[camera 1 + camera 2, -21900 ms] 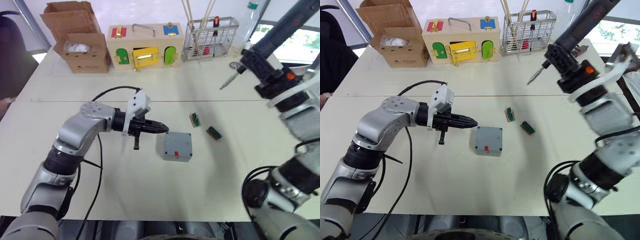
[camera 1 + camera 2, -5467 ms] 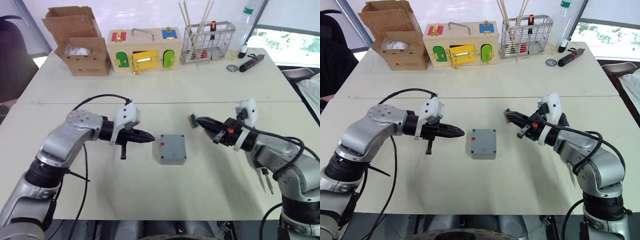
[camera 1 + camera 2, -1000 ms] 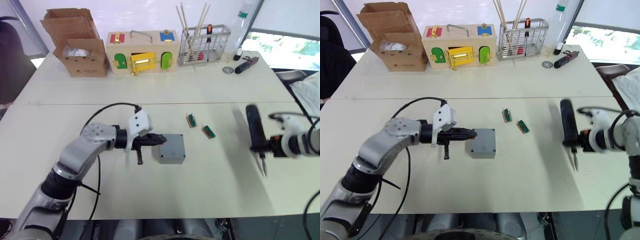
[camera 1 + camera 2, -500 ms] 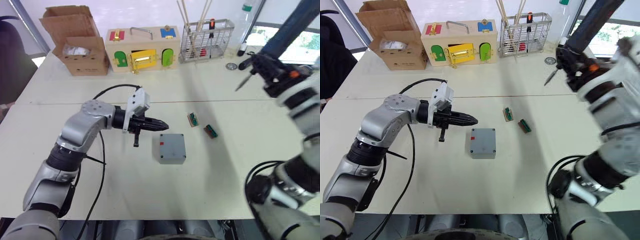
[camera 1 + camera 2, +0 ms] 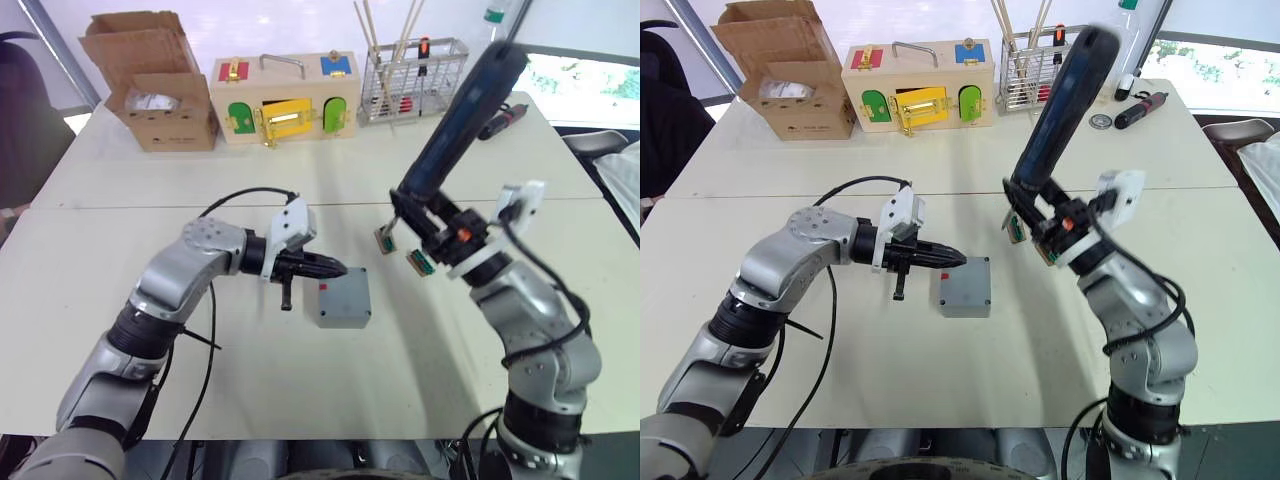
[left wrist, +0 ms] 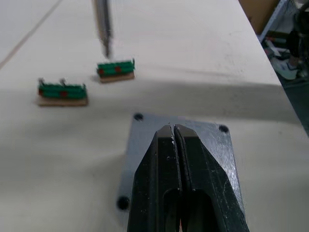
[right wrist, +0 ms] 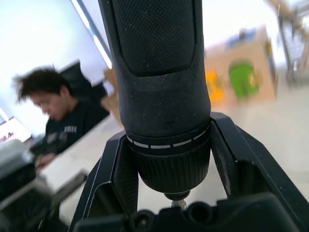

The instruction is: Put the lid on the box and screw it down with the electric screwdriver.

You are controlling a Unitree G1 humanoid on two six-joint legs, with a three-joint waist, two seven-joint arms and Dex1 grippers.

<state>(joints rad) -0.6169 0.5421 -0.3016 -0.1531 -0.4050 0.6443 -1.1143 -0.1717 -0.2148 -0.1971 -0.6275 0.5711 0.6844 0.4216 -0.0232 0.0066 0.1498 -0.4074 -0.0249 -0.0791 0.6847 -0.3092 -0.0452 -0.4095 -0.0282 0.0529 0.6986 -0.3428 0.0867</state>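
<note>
The grey box [image 5: 344,318] sits mid-table with the lid [image 6: 141,133] lying on top, corner screw holes showing and a red tab at its far-left. My left gripper [image 5: 338,270] is shut and empty, its tips over the lid's left edge. My right gripper [image 5: 432,222] is shut on the electric screwdriver [image 5: 460,110], a thick dark blue cylinder tilted up toward the far right. Its thin metal bit [image 6: 102,29] points down near a green terminal block, to the right of and behind the box. The bit is apart from the lid.
Two green terminal blocks [image 6: 63,92] [image 6: 116,70] lie right of the box. Along the far edge stand a cardboard box [image 5: 160,85], a wooden box with coloured doors [image 5: 283,95] and a wire basket [image 5: 415,75]. A black-and-red pen tool [image 5: 500,118] lies far right. A person [image 7: 53,111] sits beyond the table.
My right arm has come down from high at the far right to the table's middle, bringing the screwdriver's bit near the terminal blocks. My left gripper has shifted right onto the lid's edge.
</note>
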